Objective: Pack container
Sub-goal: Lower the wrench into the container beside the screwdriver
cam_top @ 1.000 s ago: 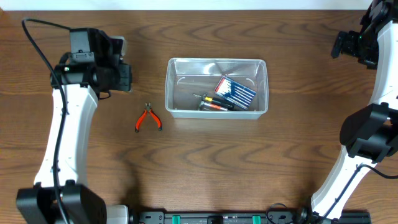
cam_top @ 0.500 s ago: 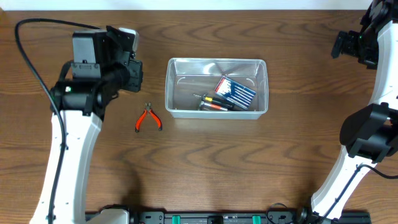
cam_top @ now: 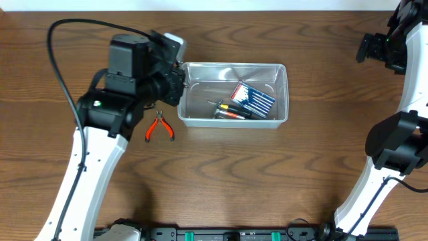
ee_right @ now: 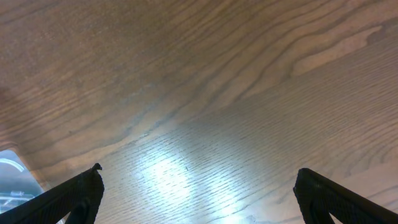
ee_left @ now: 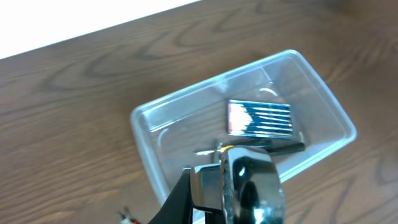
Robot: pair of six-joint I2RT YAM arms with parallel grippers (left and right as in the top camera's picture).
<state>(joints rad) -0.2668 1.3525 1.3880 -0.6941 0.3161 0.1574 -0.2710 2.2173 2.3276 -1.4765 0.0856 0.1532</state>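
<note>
Container (cam_top: 233, 65) lies in the middle of the tabletop (cam_top: 301, 174), with its long side running left to right. It holds a blue striped packet (cam_top: 253, 98) and a black-and-yellow-handled screwdriver (cam_top: 227, 110) in its near right part. Over its left rim hangs the left gripper (cam_top: 170, 57), fingers clenched on a shiny silver object (ee_left: 249, 180), I judge in order to drop it inside. The left half of the container is free for this. The red pliers (cam_top: 159, 127) lie on the tabletop just near-left of the container, not packed yet. At the far right the right gripper (cam_top: 374, 48), fingers released and wide, is well apart and blocks nothing.
</note>
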